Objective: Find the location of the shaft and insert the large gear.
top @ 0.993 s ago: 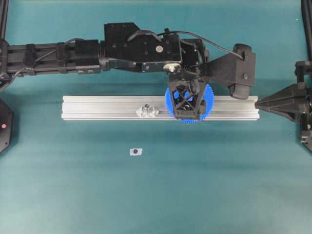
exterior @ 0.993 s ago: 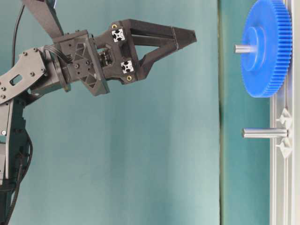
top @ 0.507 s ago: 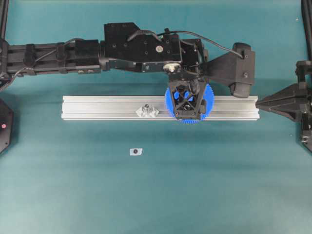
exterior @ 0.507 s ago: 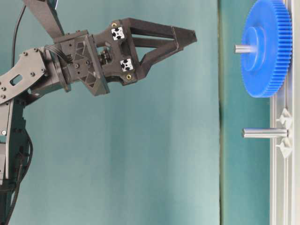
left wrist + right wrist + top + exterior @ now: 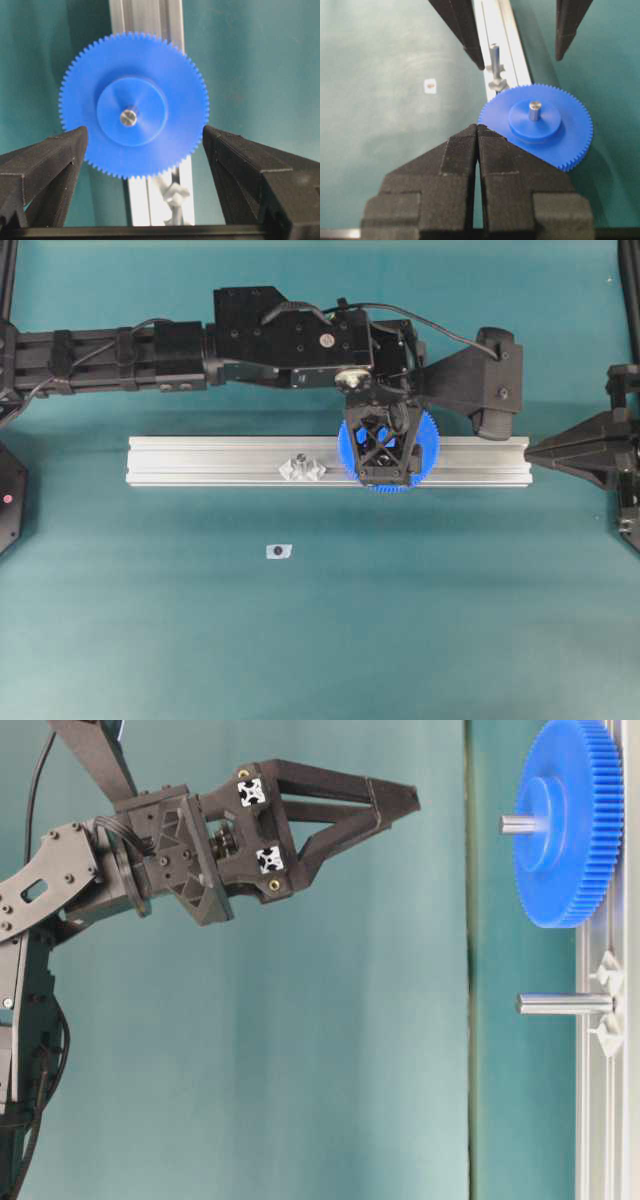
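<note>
Where toothed blue plastic large gear (image 5: pixel 134 105) sits, smooth silvery shaft (image 5: pixel 128 117) protrudes.

We saw a teal table (image 5: pixel 150 640) bearing a long aluminium rail (image 5: pixel 200 460) laid across its middle. A small white tag with a dark dot (image 5: pixel 279 551) lay flat on the surface, apart from the rail, on its near side.

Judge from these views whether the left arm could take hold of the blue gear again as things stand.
Probably yes. The left end effector hangs open directly above the large gear, one finger on each side of its rim, with nothing between. The gear already sits on a shaft on the aluminium rail.
</note>
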### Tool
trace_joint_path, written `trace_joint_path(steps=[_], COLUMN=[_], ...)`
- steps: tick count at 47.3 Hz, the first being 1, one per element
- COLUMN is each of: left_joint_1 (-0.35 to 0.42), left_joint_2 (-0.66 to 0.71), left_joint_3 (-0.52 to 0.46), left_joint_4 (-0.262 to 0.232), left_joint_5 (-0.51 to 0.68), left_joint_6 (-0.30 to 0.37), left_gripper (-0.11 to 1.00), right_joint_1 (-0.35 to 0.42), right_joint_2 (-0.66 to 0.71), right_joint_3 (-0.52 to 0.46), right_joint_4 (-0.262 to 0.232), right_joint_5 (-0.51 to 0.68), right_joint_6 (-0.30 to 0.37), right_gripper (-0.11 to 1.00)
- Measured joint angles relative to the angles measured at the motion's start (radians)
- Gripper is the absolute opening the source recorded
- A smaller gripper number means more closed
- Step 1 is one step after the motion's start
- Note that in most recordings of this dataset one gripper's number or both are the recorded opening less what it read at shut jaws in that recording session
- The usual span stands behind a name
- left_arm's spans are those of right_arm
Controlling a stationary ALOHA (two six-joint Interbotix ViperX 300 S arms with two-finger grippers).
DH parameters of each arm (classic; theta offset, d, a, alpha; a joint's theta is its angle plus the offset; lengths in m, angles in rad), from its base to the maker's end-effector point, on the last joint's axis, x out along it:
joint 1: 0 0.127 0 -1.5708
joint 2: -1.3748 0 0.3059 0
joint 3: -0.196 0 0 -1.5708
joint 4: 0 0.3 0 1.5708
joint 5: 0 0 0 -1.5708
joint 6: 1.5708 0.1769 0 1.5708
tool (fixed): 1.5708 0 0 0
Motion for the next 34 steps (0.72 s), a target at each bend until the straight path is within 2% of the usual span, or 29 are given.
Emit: trace_joint_path(steps=[34], left_joint_1=[0.000], left_joint_2=[0.025], left_joint_3=[-0.060], left_joint_4=[0.000], left_joint_5=[0.040], left_joint_6=[0.008], left_gripper=[0.89], right_joint_1=[0.000], right_joint_2=[0.000], right_joint_3=[0.009], right_joint_4=[0.000], right_joint_5=[0.000], right_joint_6=[0.000], right_gripper=[0.00])
